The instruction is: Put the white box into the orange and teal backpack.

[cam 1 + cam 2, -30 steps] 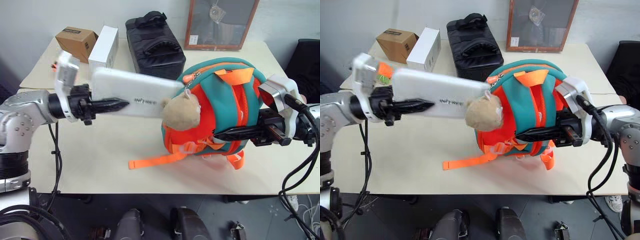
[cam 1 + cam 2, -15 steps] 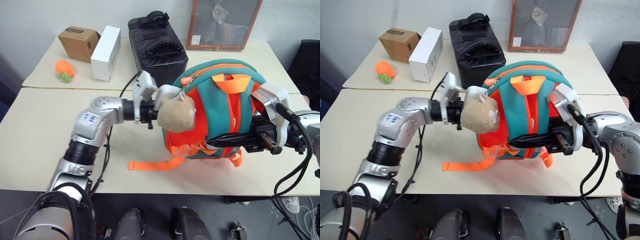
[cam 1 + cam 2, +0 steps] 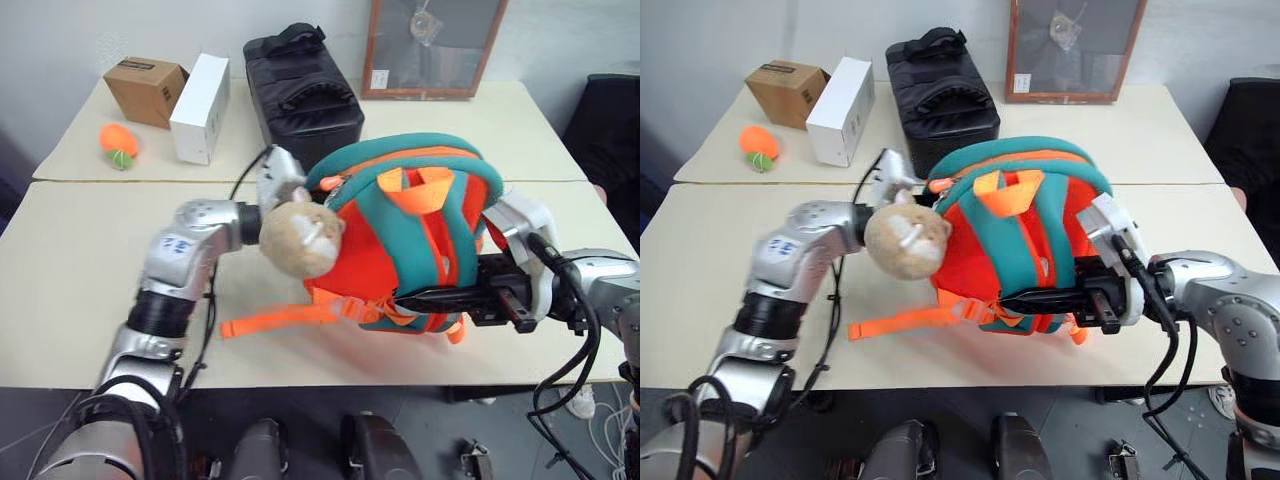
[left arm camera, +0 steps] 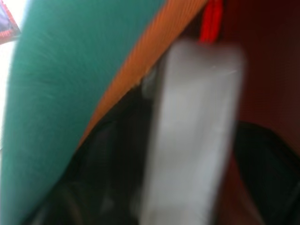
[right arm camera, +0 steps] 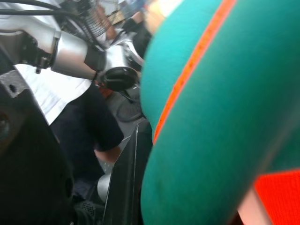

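The orange and teal backpack [image 3: 405, 235] stands on the table [image 3: 70, 270], its tan plush toy [image 3: 300, 238] hanging at its left side. My left arm [image 3: 190, 255] reaches behind the toy into the bag's opening, so its gripper is hidden in the head views. In the left wrist view the white box [image 4: 197, 93] stands edge-on inside the orange lining. My left gripper [image 4: 192, 129] is open, its dark fingers either side of the box. My right gripper [image 3: 435, 297] is shut on the backpack's right side.
At the back of the table stand a black padded bag [image 3: 300, 85], a tall white carton [image 3: 198, 95] and a brown cardboard box [image 3: 143, 88]. An orange ball [image 3: 115, 143] lies near them. A framed picture [image 3: 430, 45] leans on the wall. An orange strap [image 3: 270, 320] trails to the left.
The white box, held out to the left of the backpack a second ago, has gone into the opening with my left hand. The backpack leaned left. My right gripper kept its hold.
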{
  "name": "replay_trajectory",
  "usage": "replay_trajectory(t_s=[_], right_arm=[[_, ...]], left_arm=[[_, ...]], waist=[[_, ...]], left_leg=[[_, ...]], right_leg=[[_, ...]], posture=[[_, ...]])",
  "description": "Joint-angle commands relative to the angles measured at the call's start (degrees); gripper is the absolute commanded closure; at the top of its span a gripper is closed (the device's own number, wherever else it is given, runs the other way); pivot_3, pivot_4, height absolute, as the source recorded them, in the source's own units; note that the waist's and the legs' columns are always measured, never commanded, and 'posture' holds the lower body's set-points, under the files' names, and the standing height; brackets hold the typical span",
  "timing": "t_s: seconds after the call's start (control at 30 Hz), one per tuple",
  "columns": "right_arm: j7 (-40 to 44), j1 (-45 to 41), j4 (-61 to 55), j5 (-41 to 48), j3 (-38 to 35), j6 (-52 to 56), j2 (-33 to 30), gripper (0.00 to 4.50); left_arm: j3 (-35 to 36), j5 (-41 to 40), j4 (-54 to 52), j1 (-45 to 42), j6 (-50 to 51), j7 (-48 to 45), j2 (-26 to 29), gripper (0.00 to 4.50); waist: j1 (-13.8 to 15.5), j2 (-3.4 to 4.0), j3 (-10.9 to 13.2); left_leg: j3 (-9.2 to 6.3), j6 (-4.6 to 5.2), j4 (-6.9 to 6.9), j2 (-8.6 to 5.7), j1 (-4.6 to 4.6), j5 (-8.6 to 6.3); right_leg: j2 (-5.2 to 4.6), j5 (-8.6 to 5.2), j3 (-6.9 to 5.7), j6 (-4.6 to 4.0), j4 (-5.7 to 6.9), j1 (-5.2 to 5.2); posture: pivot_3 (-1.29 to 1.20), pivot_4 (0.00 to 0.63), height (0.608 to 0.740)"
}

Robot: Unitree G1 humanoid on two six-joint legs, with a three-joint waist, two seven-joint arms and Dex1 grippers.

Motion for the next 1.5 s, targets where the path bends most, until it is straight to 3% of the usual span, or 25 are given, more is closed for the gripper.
replay_trajectory(t_s=[0.03,0.17,0.23,0.5,0.67,0.9,1.0,1.17,1.3,1.37,1.5], right_arm=[[-1.7,0.4,-1.5,-2.0,0.5,-2.4,0.8,4.50],[-3.1,-0.9,-0.8,-3.0,1.9,-2.5,2.3,4.50],[-3.4,-1.7,-0.4,-3.3,2.3,-2.3,2.8,4.50],[-3.7,-3.4,0.7,-2.9,3.0,-1.7,3.5,4.50],[-4.2,-3.9,0.8,-2.8,3.2,-1.4,3.9,4.50],[-5.1,-4.2,0.6,-3.0,3.0,-0.9,4.3,4.50],[-5.8,-3.8,0.2,-2.9,2.8,-0.9,4.4,4.50],[-6.2,-2.5,-0.2,-3.2,2.2,-1.1,3.9,4.50],[-6.8,-1.9,0.1,-3.3,1.6,-1.3,3.6,4.50],[-6.9,-1.3,0.1,-2.9,0.7,-1.2,3.2,4.50],[-7.0,1.3,-0.1,-1.2,-2.8,-0.7,2.1,4.50]], left_arm=[[10.5,-10.1,-9.2,3.2,6.8,-5.0,8.5,0.08],[15.4,-14.9,-13.6,6.6,10.4,-8.7,17.0,0.08],[16.9,-16.8,-15.2,6.0,11.9,-6.7,18.0,0.08],[10.8,-16.6,-24.5,4.1,12.2,5.1,11.4,0.08],[4.0,-13.9,-24.2,3.2,10.5,5.5,8.3,0.08],[1.2,-13.6,-21.2,2.3,8.9,5.5,4.2,0.08],[1.1,-12.8,-20.0,2.0,8.0,5.3,3.7,0.62],[4.1,-15.2,-18.5,1.4,8.7,4.9,4.6,2.07],[7.2,-17.2,-17.4,1.6,9.5,4.6,5.9,2.95],[9.3,-18.0,-15.9,1.1,10.2,4.9,7.2,3.17],[11.5,-15.4,-9.5,1.0,10.1,3.5,12.6,3.19]], waist=[[-0.2,0.00,0.0],[0.7,0.00,0.0],[1.2,-0.01,0.0],[1.6,-0.02,0.0],[1.0,-0.01,0.0],[1.0,-0.01,0.0],[1.0,-0.01,0.0],[1.0,-0.01,0.0],[0.9,-0.01,0.0],[1.0,-0.01,0.0],[1.0,-0.01,0.0]], left_leg=[[-0.01,-0.03,-0.02,0.00,-0.01,0.02],[-0.06,-0.03,0.01,-0.06,-0.02,0.05],[-0.08,0.03,0.04,-0.13,-0.01,0.05],[-0.18,0.15,0.03,-0.18,0.00,-0.03],[-0.18,0.11,0.04,-0.16,0.02,0.00],[-0.18,0.11,0.05,-0.17,0.02,0.01],[-0.17,0.11,0.05,-0.17,0.02,0.01],[-0.17,0.11,0.05,-0.16,0.02,0.01],[-0.17,0.11,0.04,-0.15,0.02,0.01],[-0.18,0.10,0.05,-0.15,0.02,0.01],[-0.18,0.10,0.05,-0.16,0.02,0.02]], right_leg=[[0.00,-0.02,-0.02,-0.03,0.03,-0.03],[-0.05,-0.03,-0.05,-0.05,0.02,-0.01],[-0.10,-0.02,-0.05,-0.04,0.00,0.03],[-0.11,0.02,-0.08,0.03,-0.11,0.21],[-0.06,0.02,-0.06,0.03,-0.09,0.21],[-0.05,0.01,-0.06,0.03,-0.10,0.21],[-0.05,0.01,-0.06,0.03,-0.10,0.21],[-0.04,0.01,-0.06,0.03,-0.10,0.21],[-0.04,0.01,-0.06,0.03,-0.10,0.21],[-0.04,0.01,-0.06,0.03,-0.09,0.21],[-0.04,0.01,-0.08,0.03,-0.09,0.21]], posture=[[0.00,0.150,0.740],[0.00,0.150,0.740],[0.00,0.150,0.740],[0.00,0.150,0.740],[0.00,0.150,0.740],[0.00,0.150,0.740],[0.00,0.150,0.740],[0.00,0.150,0.740],[0.00,0.150,0.740],[0.00,0.150,0.740],[0.00,0.150,0.740]])
